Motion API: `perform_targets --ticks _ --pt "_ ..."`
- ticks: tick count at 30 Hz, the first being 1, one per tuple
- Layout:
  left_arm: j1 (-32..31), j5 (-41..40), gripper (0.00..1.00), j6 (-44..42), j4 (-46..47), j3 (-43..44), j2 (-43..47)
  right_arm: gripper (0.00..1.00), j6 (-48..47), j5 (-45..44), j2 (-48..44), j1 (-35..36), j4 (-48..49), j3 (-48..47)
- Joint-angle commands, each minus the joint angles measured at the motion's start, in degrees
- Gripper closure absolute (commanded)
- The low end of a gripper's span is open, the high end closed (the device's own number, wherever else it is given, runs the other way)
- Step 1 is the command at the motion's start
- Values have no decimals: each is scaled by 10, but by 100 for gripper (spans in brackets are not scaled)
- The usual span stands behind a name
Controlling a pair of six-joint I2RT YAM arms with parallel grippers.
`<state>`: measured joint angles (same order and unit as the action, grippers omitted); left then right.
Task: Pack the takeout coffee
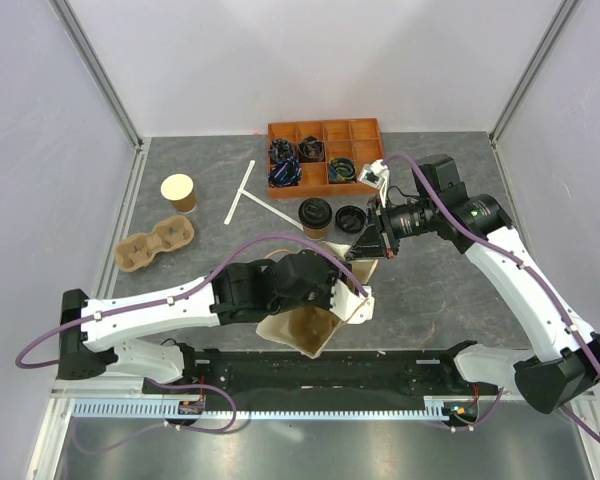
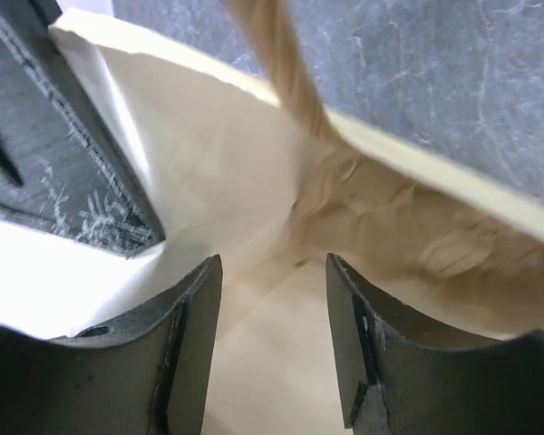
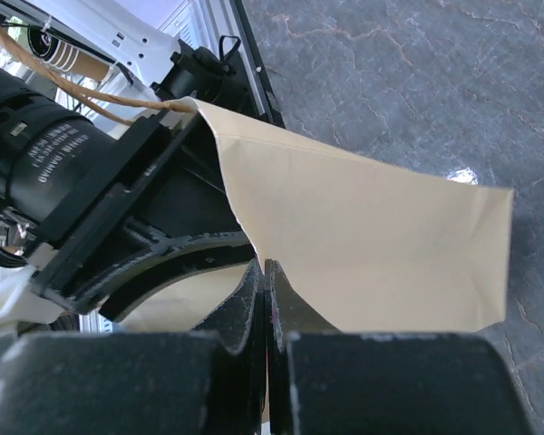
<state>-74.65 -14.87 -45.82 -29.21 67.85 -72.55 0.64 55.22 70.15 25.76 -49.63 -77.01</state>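
The takeout coffee [image 1: 314,214], a brown cup with a black lid, stands on the table behind the paper bag [image 1: 310,330]. The bag stands with its mouth held apart. My left gripper [image 1: 352,298] reaches into that mouth. In the left wrist view the left gripper [image 2: 272,263] is open, with only the bag's cream inner wall [image 2: 254,181] between its fingers. My right gripper [image 1: 365,245] is shut on the bag's upper rim. In the right wrist view the right gripper [image 3: 268,268] pinches the edge of the paper bag [image 3: 372,245].
A loose black lid [image 1: 350,217] lies right of the coffee. A lidless brown cup [image 1: 179,192] and a pulp cup carrier [image 1: 155,243] sit at the left. An orange compartment tray [image 1: 325,132] stands at the back, with white sticks [image 1: 245,195] in front of it.
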Motion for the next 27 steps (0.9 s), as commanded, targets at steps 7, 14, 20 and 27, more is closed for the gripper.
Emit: perform_targets --ticks 7,14,20,27 --pt "-2 67 30 77 -34 105 58 100 -82 -16 19 4 -62 -35" --pt "-3 117 19 110 -35 148 77 100 -181 -31 53 3 -115 -84" --pt "-2 95 21 115 -45 141 80 100 -199 -56 63 5 -122 -108" --pt "-2 122 28 178 48 106 158 100 -192 -103 30 10 -97 -85"
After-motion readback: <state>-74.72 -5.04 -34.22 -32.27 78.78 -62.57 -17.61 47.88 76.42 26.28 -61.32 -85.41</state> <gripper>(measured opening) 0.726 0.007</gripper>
